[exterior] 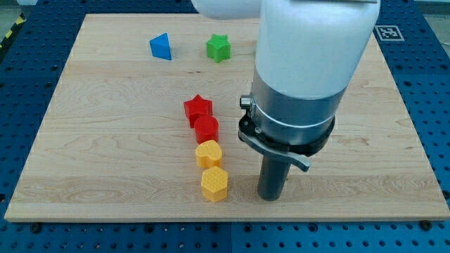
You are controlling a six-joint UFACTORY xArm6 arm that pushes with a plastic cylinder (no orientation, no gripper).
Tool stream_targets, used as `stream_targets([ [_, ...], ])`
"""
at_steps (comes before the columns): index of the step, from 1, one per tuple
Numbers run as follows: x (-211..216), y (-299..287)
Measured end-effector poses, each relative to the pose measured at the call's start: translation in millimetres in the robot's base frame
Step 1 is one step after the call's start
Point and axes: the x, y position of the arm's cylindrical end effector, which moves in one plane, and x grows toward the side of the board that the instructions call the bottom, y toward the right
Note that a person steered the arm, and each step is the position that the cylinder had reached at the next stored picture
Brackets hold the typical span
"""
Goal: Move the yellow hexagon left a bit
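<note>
The yellow hexagon (214, 184) lies near the view's bottom edge of the wooden board (105, 154). It is the lowest block in a column. Right above it is a second yellow block (208, 153) of rounder shape, then a red block (207, 129), then a red star (198, 108). My tip (271, 197) rests on the board to the right of the yellow hexagon, at about its height, with a gap of roughly one block width between them.
A blue triangular block (161, 47) and a green star (219, 48) sit near the view's top. The arm's large white and grey body (309, 70) hides the board's upper right middle. The board's bottom edge runs just below the hexagon.
</note>
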Motion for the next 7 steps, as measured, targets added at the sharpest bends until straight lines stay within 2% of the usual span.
stream_targets([
  [7, -8.8, -40.1],
])
